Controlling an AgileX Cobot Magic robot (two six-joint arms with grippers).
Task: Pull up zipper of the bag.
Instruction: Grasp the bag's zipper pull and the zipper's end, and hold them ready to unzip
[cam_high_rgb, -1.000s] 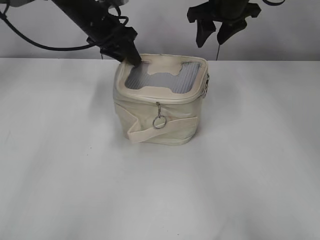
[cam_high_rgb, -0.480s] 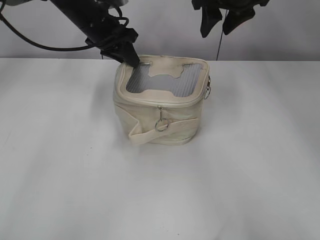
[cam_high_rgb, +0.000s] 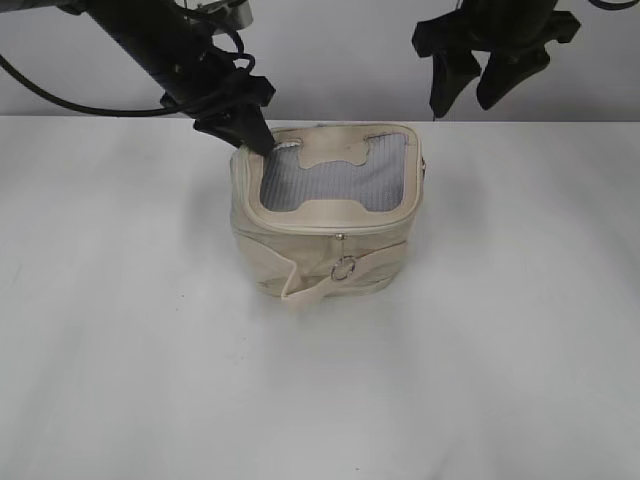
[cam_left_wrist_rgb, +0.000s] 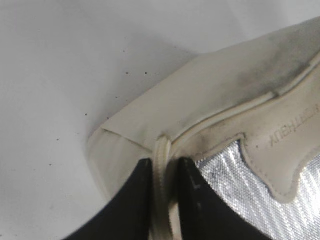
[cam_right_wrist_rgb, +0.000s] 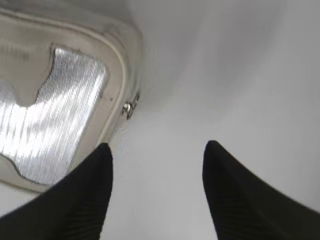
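Exterior view showed the left gripper (cam_high_rgb: 250, 138) pinching the bag (cam_high_rgb: 325, 215) rim; right gripper (cam_high_rgb: 490, 85) wide, zipper (cam_high_rgb: 343, 234) apparently unfinished.

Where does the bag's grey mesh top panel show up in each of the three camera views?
Exterior view: the mesh panel sits at upper centre, on top of the bag.
Left wrist view: lower right corner, beside the left gripper, which pinches the bag's rim.
Right wrist view: left side, left of the open right gripper.
Shared landmark: the cream patch across the mesh.
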